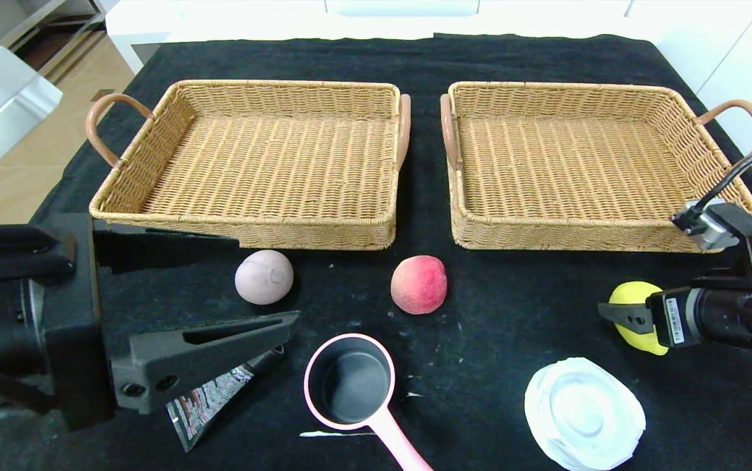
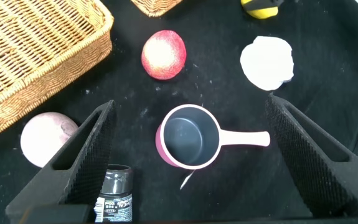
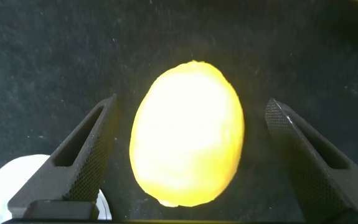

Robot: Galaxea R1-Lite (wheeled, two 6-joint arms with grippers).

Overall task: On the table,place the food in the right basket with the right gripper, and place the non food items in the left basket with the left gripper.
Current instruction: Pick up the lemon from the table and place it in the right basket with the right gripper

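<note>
Pan (image 1: 349,386) and lid-like dish (image 1: 584,413) sit nearest me on the black-draped table (image 1: 513,314): the small pink pan lies near the middle with its handle toward me, the round white dish off to my right. On my left the black squeeze tube (image 1: 209,399) lies under my left gripper (image 2: 188,155), partly hidden in the head view, while the wrist camera shows its grey cap beside one finger. That gripper's fingers are spread wide and grasp nothing; the pan lies on the cloth between them, below.

A little farther out, my right gripper (image 3: 191,158) is down at the lemon (image 3: 188,134), at the right side of the table. Its fingers are spread apart with the yellow fruit between them; I see black cloth on both sides of the lemon, so they are not touching it.

Beyond the pan, the pale mauve-grey ball (image 1: 264,277) and the red-pink peach (image 1: 419,284) rest on the cloth, well apart, the ball just in front of the left basket, the peach in front of the gap between the baskets.

Farthest back stand the left basket (image 1: 251,226) and right basket (image 1: 572,232), side by side, handles nearly meeting.
</note>
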